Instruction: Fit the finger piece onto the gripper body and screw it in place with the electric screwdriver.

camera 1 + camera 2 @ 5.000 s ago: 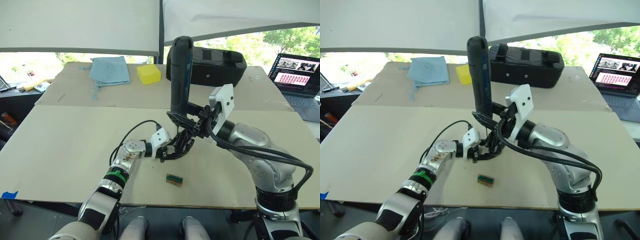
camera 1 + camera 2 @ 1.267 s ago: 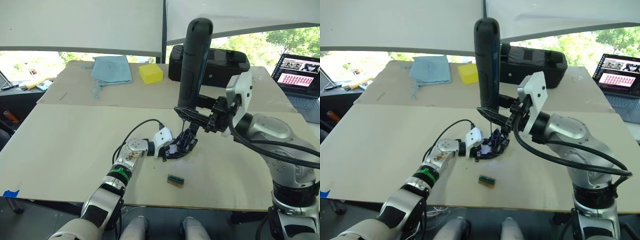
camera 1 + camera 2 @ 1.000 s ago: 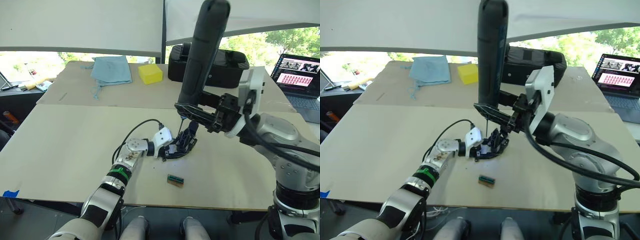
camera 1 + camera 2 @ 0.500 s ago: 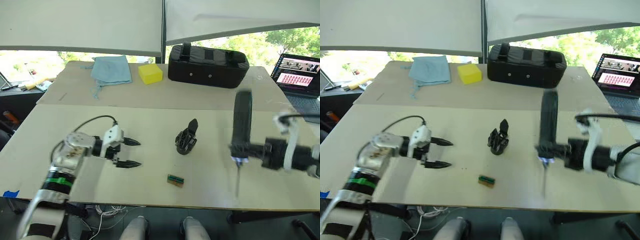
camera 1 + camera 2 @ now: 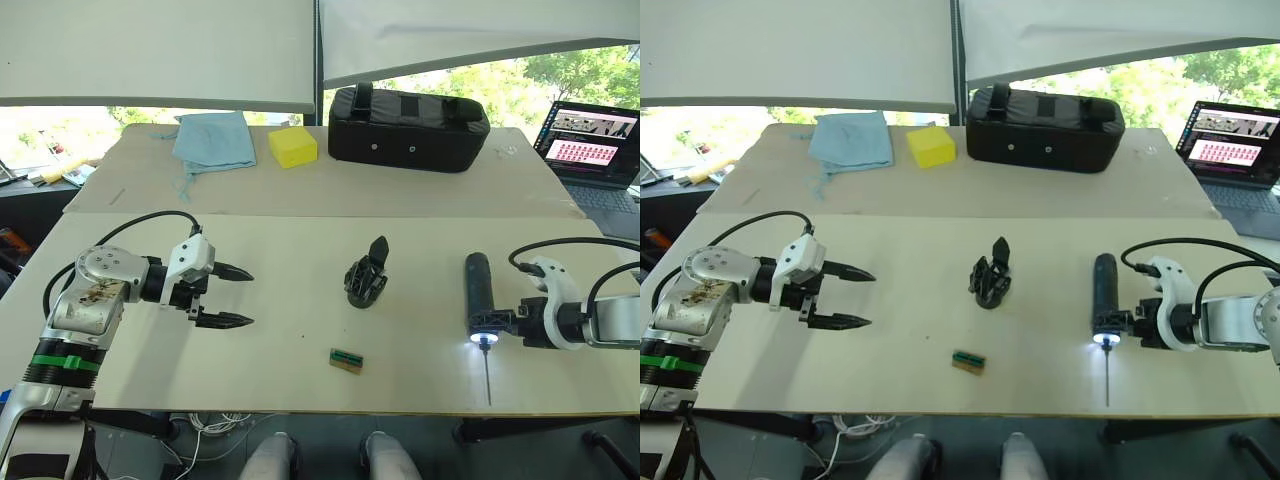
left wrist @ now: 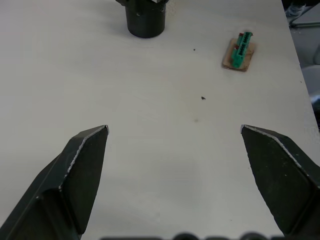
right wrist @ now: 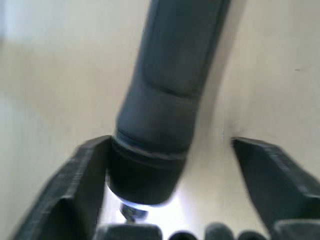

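The gripper body (image 5: 366, 280) stands upright mid-table (image 5: 300, 230), its pointed finger piece (image 5: 378, 248) sticking up; a small green part (image 5: 347, 360) lies nearer the front edge. The screwdriver (image 5: 478, 295) lies flat to the right, tip light on, bit toward the front edge; the right gripper (image 5: 500, 322) sits at its lit end with fingers spread, one finger (image 7: 82, 180) touching the barrel. The left gripper (image 5: 232, 296) hovers well left of the body, fingers wide apart and empty.

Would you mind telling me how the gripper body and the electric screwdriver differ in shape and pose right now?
The gripper body is short and chunky with a pointed finger sticking upward; the electric screwdriver is a long smooth cylinder lying flat. The gripper body stands alone mid-table with neither gripper near it; the screwdriver lies between the fingers of the open right gripper. The screwdriver's tip glows white; the gripper body shows no light. Both are dark and rest on the table.
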Action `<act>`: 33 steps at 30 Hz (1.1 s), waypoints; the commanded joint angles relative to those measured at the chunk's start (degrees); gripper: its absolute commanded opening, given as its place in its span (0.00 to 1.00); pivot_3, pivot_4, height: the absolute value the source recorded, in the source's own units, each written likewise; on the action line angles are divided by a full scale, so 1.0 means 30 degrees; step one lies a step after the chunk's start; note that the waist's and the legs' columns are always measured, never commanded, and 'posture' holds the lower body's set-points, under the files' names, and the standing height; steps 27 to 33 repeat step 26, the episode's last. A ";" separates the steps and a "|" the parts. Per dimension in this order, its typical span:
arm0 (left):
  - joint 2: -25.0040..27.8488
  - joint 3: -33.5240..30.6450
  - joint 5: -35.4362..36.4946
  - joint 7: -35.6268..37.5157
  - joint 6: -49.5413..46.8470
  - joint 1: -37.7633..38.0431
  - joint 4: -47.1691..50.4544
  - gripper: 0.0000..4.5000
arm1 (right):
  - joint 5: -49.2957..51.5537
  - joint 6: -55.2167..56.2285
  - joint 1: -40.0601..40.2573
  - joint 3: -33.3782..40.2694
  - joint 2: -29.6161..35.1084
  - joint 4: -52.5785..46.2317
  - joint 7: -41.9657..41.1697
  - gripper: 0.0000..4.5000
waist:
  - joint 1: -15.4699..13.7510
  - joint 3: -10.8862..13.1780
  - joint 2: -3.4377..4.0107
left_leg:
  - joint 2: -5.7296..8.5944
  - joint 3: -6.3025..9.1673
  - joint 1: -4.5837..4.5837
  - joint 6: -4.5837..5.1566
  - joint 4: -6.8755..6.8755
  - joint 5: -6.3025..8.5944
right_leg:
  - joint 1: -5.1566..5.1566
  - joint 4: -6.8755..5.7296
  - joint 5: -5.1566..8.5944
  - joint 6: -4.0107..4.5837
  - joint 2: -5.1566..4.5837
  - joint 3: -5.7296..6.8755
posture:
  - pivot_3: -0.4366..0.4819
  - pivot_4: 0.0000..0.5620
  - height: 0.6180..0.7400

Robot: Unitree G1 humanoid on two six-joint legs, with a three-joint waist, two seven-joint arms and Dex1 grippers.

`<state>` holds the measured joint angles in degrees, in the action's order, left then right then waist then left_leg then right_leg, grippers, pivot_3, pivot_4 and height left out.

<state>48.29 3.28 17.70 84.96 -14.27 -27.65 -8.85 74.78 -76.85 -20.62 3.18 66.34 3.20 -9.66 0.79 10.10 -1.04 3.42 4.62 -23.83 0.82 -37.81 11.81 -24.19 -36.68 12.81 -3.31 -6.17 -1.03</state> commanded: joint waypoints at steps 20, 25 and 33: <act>0.4019 -0.2539 -0.0194 0.1093 0.1088 -0.0114 -0.6040 1.00 | -1.6165 1.7063 1.5541 1.8061 0.0026 -0.0358 -2.0721 0.99 | -0.0428 0.0006 -0.0048 | -0.0109 -0.0120 0.0033 -0.0009 -0.0007 0.0006 | 0.0077 0.0194 0.0004 -0.0156 0.0032 0.0015 | 0.48 0.27 1.00; 0.3239 -0.2518 -0.0015 0.1101 0.1001 -0.0559 -0.6196 1.00 | -1.5902 1.7289 1.4932 1.8204 -0.0849 -0.0318 -2.1407 0.99 | 0.0055 0.0000 -0.0018 | -0.0110 -0.0092 0.0029 -0.0008 0.0004 0.0007 | 0.0038 0.0150 -0.0077 -0.0016 0.0035 -0.0055 | 0.48 0.27 1.00; 0.3148 -0.2558 0.0130 0.1227 0.0922 -0.0454 -0.6042 1.00 | -1.5752 1.7076 1.4877 1.8265 -0.0962 -0.0499 -2.1482 0.99 | 0.0055 0.0000 -0.0018 | -0.0115 -0.0082 0.0035 -0.0008 0.0004 0.0007 | 0.0041 0.0152 -0.0077 -0.0015 0.0041 -0.0059 | 0.48 0.27 1.00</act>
